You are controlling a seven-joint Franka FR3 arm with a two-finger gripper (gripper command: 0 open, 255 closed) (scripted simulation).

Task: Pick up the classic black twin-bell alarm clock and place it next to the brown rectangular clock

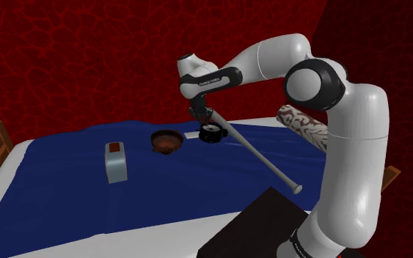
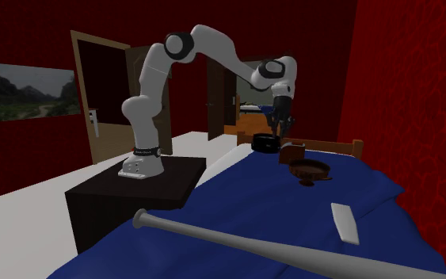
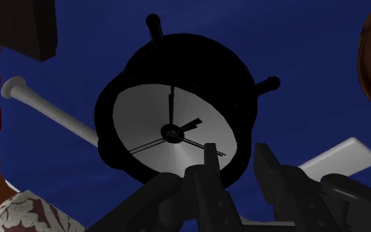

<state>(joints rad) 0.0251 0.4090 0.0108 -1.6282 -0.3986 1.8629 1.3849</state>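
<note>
— Above the blue blanket (image 1: 65,190), what is the gripper (image 3: 238,158) doing?
— It is holding the black alarm clock (image 1: 212,133). Its two fingers (image 3: 271,173) are clamping the rim of the clock from both sides, and the white face is facing the wrist camera.
— Is the clock touching the blanket?
— I cannot tell that. In the shoulder view it is showing in front of the far end of the grey bat (image 1: 263,157), near the brown bowl (image 1: 166,141).
— And where is the rectangular clock (image 1: 116,163) standing?
— It is looking pale grey with a brown patch on top. It is standing upright on the blanket, toward the shoulder view's left. The bowl is sitting between the two clocks, so they are not touching each other.
— Is something else lying there?
— A patterned roll (image 1: 306,126) is lying behind the bat, partly hidden by the arm.
</note>
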